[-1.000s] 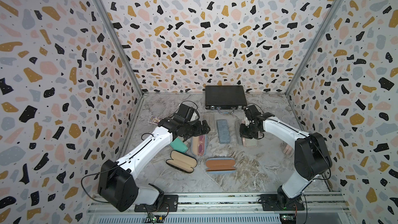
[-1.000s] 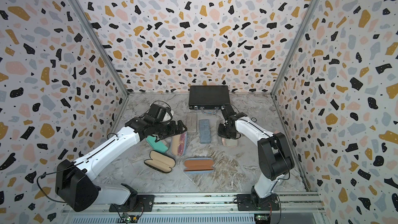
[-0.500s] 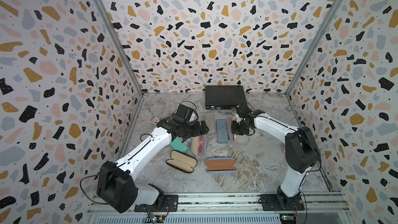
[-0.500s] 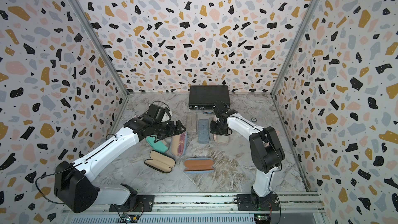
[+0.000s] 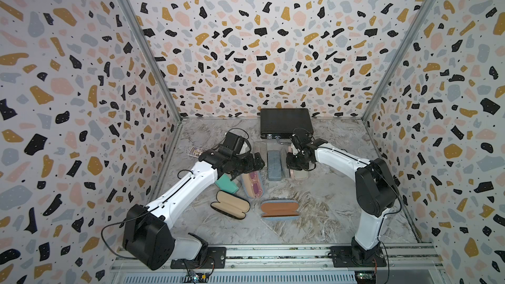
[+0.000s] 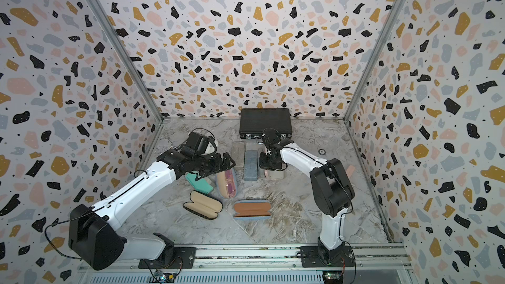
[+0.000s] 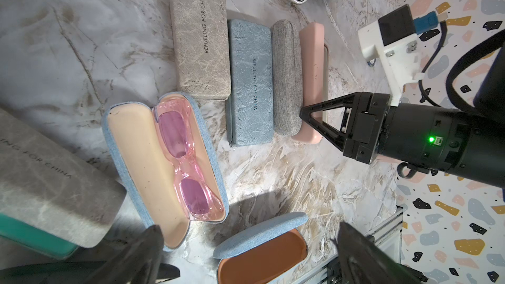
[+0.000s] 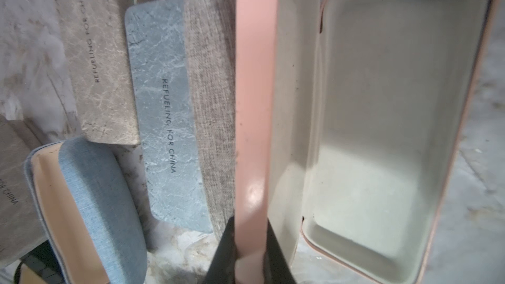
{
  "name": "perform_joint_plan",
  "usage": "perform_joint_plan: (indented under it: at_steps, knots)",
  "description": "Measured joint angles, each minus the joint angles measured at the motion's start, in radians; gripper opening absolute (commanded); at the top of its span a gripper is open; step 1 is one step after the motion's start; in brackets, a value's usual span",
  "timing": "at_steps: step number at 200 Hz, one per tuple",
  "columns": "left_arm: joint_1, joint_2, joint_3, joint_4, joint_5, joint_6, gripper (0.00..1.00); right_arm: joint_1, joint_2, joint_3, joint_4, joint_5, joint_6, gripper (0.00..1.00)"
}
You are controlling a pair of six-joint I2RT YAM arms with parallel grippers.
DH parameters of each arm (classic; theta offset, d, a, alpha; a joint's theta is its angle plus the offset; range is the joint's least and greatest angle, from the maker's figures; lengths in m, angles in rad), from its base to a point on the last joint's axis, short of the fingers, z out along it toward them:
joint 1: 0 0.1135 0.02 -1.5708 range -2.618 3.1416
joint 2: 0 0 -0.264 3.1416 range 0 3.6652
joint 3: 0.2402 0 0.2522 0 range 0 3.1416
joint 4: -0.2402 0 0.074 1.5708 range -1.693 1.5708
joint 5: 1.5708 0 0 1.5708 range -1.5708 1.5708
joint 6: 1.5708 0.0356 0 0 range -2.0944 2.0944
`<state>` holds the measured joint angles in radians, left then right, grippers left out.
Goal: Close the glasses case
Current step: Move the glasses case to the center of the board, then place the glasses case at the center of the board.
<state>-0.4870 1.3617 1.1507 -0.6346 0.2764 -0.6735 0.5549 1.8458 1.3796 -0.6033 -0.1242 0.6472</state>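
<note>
Pink lid (image 8: 254, 105) pinched by its edge in the right gripper (image 8: 250, 241); might slip and flop open, shoving the grey case (image 8: 210, 105). Left gripper (image 7: 246, 236) wide open, empty.

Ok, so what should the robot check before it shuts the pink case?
1. Grip: the right gripper pinches the pink lid by its edge: ok.
2. The pink base is empty, nothing to squash: ok.
3. The grey fabric case sits behind the lid, not in its folding path: ok.
4. The left gripper is open and away from the pink case: ok.
5. The base will stay put when the lid is pushed: cannot tell.
</note>
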Motion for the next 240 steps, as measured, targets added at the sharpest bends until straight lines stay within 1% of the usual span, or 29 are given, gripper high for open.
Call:
perform_joint_plan:
  at_steps: [25, 61, 88, 140, 165, 195, 217, 240]
  knots:
    - [0.0, 0.007, 0.0, 0.003, 0.01, -0.001, 0.99, -0.035, -0.075, -0.065, -0.025, 0.039, 0.0, 0.08]
    - [0.0, 0.045, 0.0, 0.014, 0.031, -0.005, 0.99, -0.134, -0.164, -0.137, -0.04, 0.055, -0.001, 0.1]
    - [0.0, 0.09, 0.006, 0.024, 0.048, -0.013, 0.99, -0.18, -0.168, -0.15, -0.039, 0.051, -0.01, 0.11]
    - [-0.006, 0.152, 0.036, 0.036, 0.063, -0.022, 0.99, -0.189, -0.124, -0.151, -0.027, 0.005, -0.025, 0.13]
    - [-0.01, 0.172, 0.059, 0.038, 0.065, -0.022, 0.99, -0.187, -0.097, -0.138, -0.024, -0.008, -0.029, 0.2]
    - [-0.019, 0.201, 0.089, 0.038, 0.074, -0.022, 0.99, -0.189, -0.091, -0.133, -0.013, -0.017, -0.034, 0.33]
    - [-0.026, 0.225, 0.114, 0.038, 0.083, -0.021, 0.99, -0.189, -0.091, -0.13, -0.018, -0.017, -0.038, 0.41]
    - [-0.034, 0.254, 0.151, 0.038, 0.089, -0.02, 0.99, -0.19, -0.091, -0.112, -0.043, -0.013, -0.046, 0.45]
